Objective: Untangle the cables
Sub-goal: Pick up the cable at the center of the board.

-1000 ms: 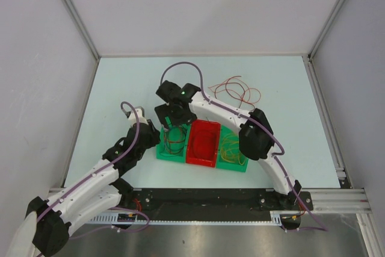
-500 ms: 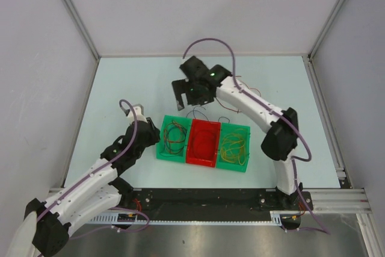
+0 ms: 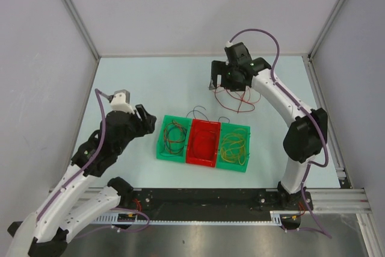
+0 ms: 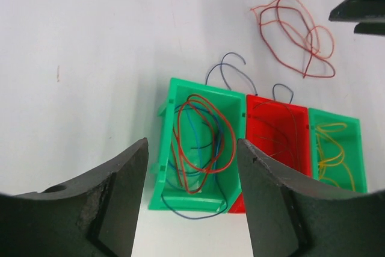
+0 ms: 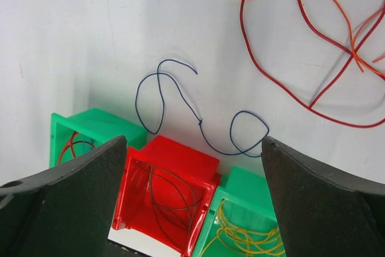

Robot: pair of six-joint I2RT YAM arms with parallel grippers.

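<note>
One pale surface [image 3: 150, 82] carries a row of bins at lower centre: left green bin [image 3: 171, 158], red bin [image 3: 201, 162], right green bin [image 3: 247, 148], each holding cables [image 3: 233, 147]. Left end effector [image 4: 191, 148] and right end effector [image 5: 194, 142] both gape wide, empty. Red-orange cables [image 3: 239, 95] lie loose at upper right; blue cable [image 3: 201, 112] lies just behind the bins.

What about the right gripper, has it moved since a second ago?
Yes. The right gripper swung from the left green bin, far and rightward, to the loose red cables.
</note>
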